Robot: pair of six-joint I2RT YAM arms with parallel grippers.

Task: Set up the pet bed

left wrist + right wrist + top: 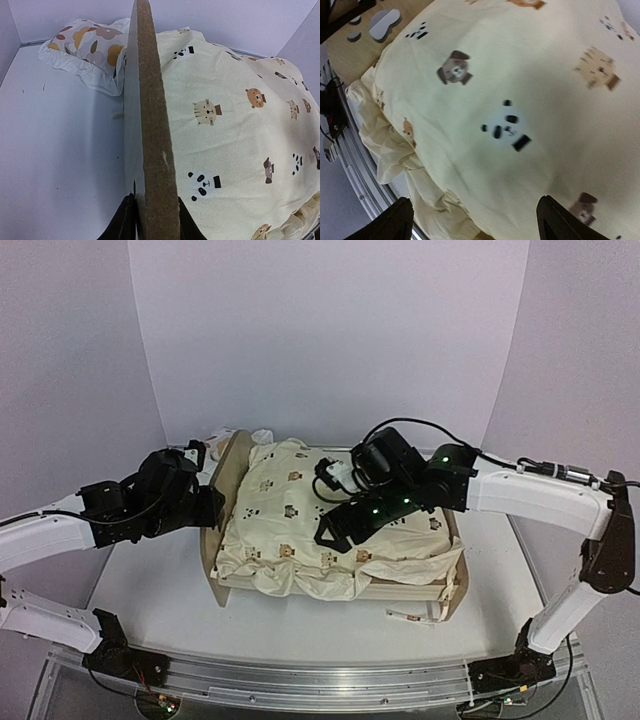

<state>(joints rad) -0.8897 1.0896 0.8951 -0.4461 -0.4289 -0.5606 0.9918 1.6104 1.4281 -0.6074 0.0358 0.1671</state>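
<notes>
The pet bed [222, 488] stands mid-table, its plywood end boards at left and right. Its striped base is hidden under the cream animal-print quilt [285, 530]. My left gripper [212, 508] is shut on the top edge of the left end board [152, 125]; the black fingertips [120, 222] pinch both its faces. My right gripper [335, 530] hangs open just above the middle of the quilt [510, 100], its fingers [400, 220] spread wide and empty. The left end board's paw cutout [382, 22] shows at that view's upper left.
The leaf-print pillow [87, 47] lies on the table behind the left end board, just outside the bed [258, 436]. A loose fabric tie [410, 616] trails on the table by the bed's front right corner. Walls close in at the back and sides.
</notes>
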